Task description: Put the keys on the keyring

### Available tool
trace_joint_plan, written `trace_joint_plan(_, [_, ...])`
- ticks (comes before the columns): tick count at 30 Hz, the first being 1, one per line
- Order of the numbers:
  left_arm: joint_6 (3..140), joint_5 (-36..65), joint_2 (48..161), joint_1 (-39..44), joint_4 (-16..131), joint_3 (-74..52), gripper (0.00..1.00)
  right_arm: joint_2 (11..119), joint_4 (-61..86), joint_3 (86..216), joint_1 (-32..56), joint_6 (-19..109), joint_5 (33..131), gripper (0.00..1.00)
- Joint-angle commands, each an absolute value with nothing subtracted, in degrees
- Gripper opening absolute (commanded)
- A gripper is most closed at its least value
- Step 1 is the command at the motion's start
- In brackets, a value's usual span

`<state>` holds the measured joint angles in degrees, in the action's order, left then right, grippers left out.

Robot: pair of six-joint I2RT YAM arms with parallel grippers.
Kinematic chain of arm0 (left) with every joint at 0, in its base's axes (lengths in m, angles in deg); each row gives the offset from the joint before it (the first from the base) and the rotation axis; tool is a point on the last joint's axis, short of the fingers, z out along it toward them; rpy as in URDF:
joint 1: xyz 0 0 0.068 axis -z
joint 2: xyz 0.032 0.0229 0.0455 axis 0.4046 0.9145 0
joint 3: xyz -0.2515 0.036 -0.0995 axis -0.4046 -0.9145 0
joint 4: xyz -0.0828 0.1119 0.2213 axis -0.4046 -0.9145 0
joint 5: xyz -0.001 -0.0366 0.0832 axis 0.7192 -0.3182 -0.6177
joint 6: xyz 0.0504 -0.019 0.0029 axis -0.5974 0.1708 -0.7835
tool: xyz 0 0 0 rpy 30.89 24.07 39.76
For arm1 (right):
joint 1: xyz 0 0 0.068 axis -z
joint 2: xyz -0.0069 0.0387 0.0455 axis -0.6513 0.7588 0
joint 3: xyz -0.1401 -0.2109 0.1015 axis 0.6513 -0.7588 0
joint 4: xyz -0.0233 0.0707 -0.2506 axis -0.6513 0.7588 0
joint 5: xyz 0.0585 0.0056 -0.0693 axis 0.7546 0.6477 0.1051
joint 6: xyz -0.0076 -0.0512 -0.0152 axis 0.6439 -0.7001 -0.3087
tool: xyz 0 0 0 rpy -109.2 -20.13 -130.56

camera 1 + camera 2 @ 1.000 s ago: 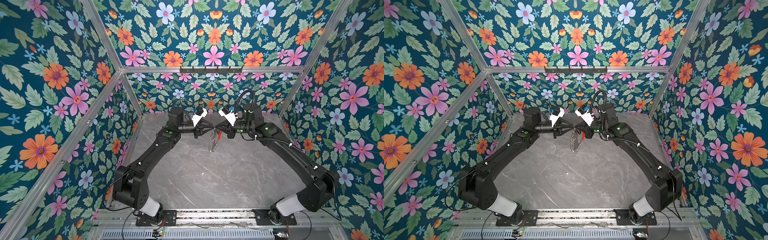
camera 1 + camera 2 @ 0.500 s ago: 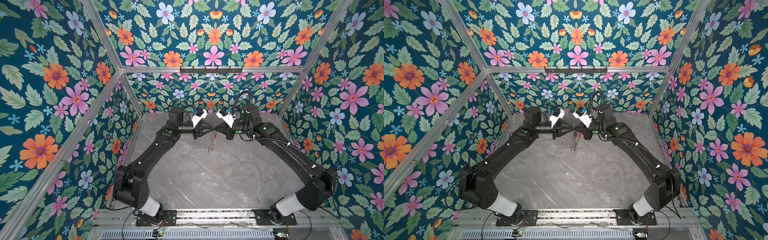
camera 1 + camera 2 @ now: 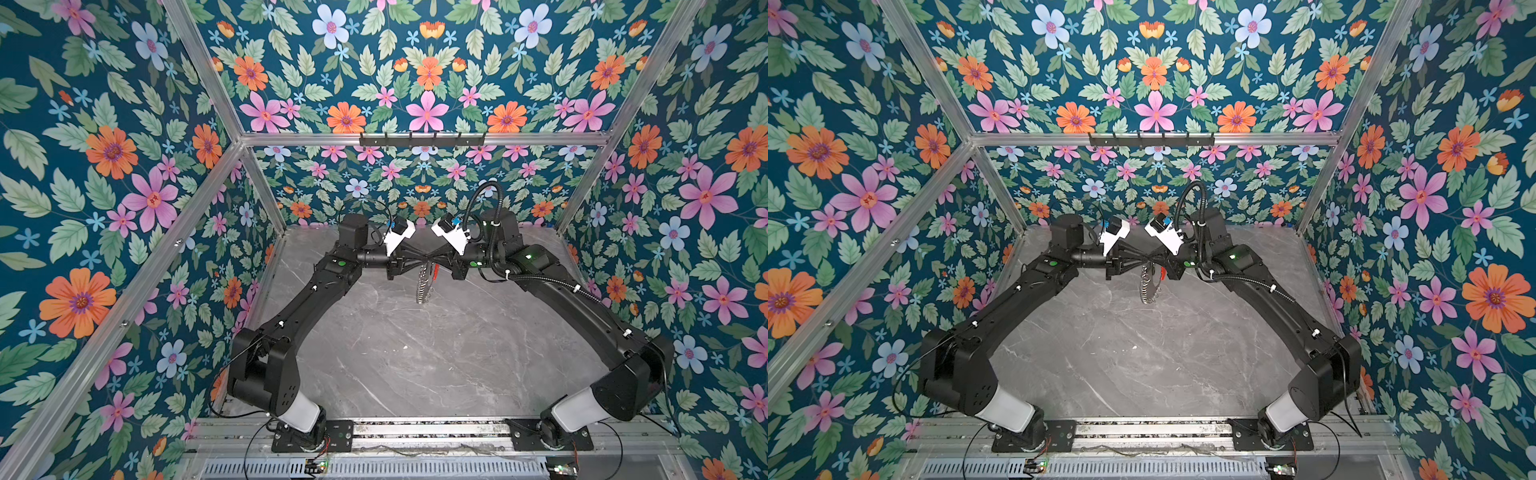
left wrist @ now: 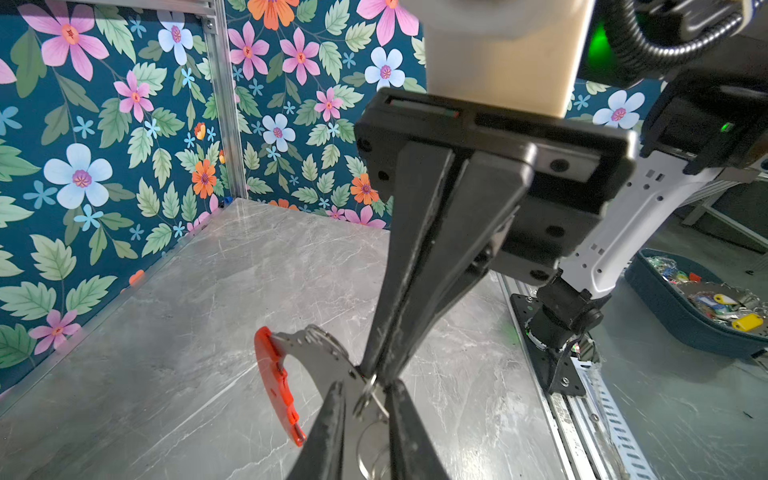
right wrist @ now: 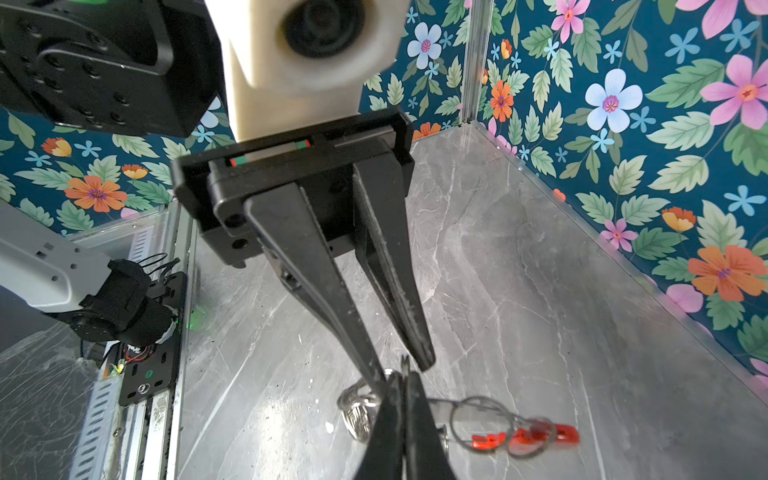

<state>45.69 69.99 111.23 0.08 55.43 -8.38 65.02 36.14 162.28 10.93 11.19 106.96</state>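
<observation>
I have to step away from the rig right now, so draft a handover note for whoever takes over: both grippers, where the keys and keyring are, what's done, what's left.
Right gripper: shut on the keyring, holding it in the air above the table, far centre; its red bar hangs free.
Left gripper: jaws partly open, tip to tip with the right, a small silver loop between its fingers; no firm grip visible.
Keys: no black fob shows in any view.
Done: keyring lifted, both grippers at it.
Left: find the fob and thread it on.
</observation>
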Motion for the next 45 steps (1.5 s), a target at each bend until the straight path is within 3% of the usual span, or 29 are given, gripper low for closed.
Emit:
trace_joint_plan(1, [45.72,71.13,111.26,0.13,56.72,-8.33,0.20,65.02,32.83,162.62,10.79,11.85,109.24,0.00])
trace_joint_plan(6, [46.05,72.30,111.55,0.13,57.60,-8.33,0.00,65.37,33.06,162.86,10.74,12.25,109.96,0.00])
trace_joint_plan(14, [52.97,72.21,110.81,0.08,66.80,-10.89,0.00,64.39,30.65,161.42,10.58,15.31,109.44,0.00])
trace_joint_plan(17, [62.49,70.31,110.07,-0.13,80.58,-15.15,0.00,62.23,26.19,159.10,10.58,19.15,106.91,0.24])
trace_joint_plan(24, [79.59,66.13,110.44,-0.49,104.43,-21.03,0.00,55.47,14.24,150.95,13.77,29.29,106.65,0.42])
trace_joint_plan(33, [89.23,63.28,111.47,-0.41,115.39,-22.22,0.00,56.08,-2.37,145.17,18.67,44.57,116.71,0.42])
trace_joint_plan(45, [94.52,61.42,112.59,-0.22,120.20,-21.99,0.00,60.02,-8.59,147.20,18.58,49.34,123.21,0.43])
